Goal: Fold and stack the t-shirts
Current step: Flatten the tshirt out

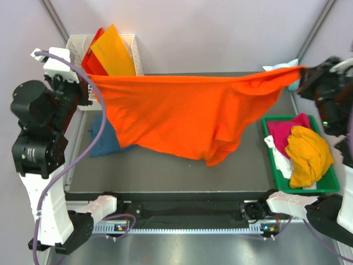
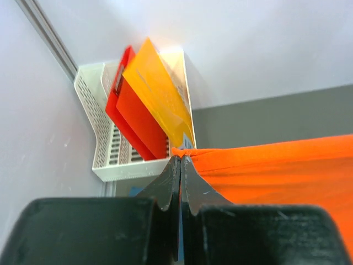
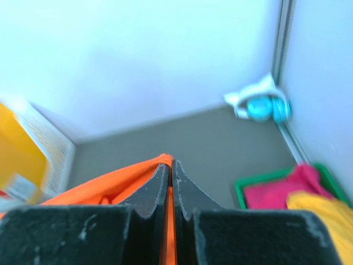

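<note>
- Two grippers hold one orange t-shirt [image 1: 182, 116] stretched in the air above the table [image 1: 165, 171], its long axis running left to right.
- The left gripper [image 2: 181, 160] is pinched tight on the shirt's end over the table's far-left corner. The right gripper [image 3: 170, 164] is clamped just as tight on the other end, over the far right.
- The cloth sags, its lowest fold right of the table's centre.
- A blue t-shirt [image 1: 107, 141] lies on the table's left side, partly hidden by the hanging cloth.
- A white basket [image 1: 77, 44] of orange and red plastic sheets [image 1: 113, 52] stands at the far-left corner.
- A green tray [image 1: 306, 191] at the table's right edge holds a magenta t-shirt [image 1: 289, 131], a yellow-orange t-shirt [image 1: 311, 154] and a white t-shirt [image 1: 281, 160].
</note>
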